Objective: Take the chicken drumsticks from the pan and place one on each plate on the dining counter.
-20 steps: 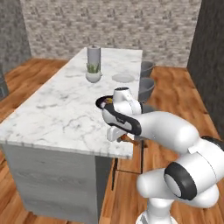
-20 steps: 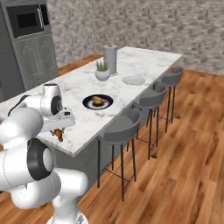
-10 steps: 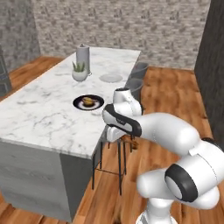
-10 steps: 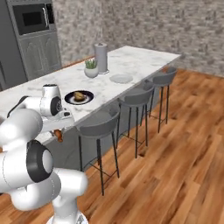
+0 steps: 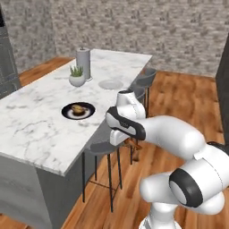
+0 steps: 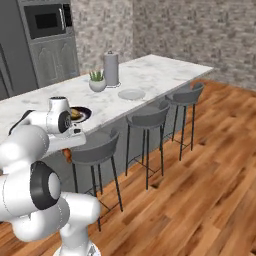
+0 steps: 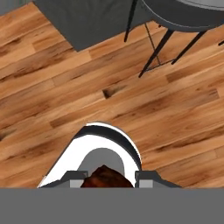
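Golden-brown roasted meat, one small chicken drumstick (image 7: 104,177), sits at the bottom centre of the hand view between the two dark finger tips (image 7: 75,179) of the two-finger gripper (image 7: 105,180), whose jaws are pressed in against it on either side. Behind it in that view runs a wooden plank floor (image 7: 52,87), with the dark legs of a grey round stool (image 7: 183,13) at the upper right.

In the left base view the white arm bends across the middle of the frame, and the gripper (image 5: 129,142) hangs just below the near edge of the long white marble dining counter (image 5: 40,129), with a sliver of the brown drumstick (image 5: 130,143) showing under the hand. A golden-brown piece of food lies on the dark navy-black plate with a white ring (image 5: 78,110) at centre left of the frame. Further up the slab, towards the top centre, rests the smaller pale grey-white plate (image 5: 110,84), bare. Near it, to the left, stand a small potted green plant (image 5: 77,76) and an upright grey roll on a stand (image 5: 83,64).

In the right base view the gripper (image 6: 65,145) is at centre left, just below the counter edge, and three stools line the counter's side.
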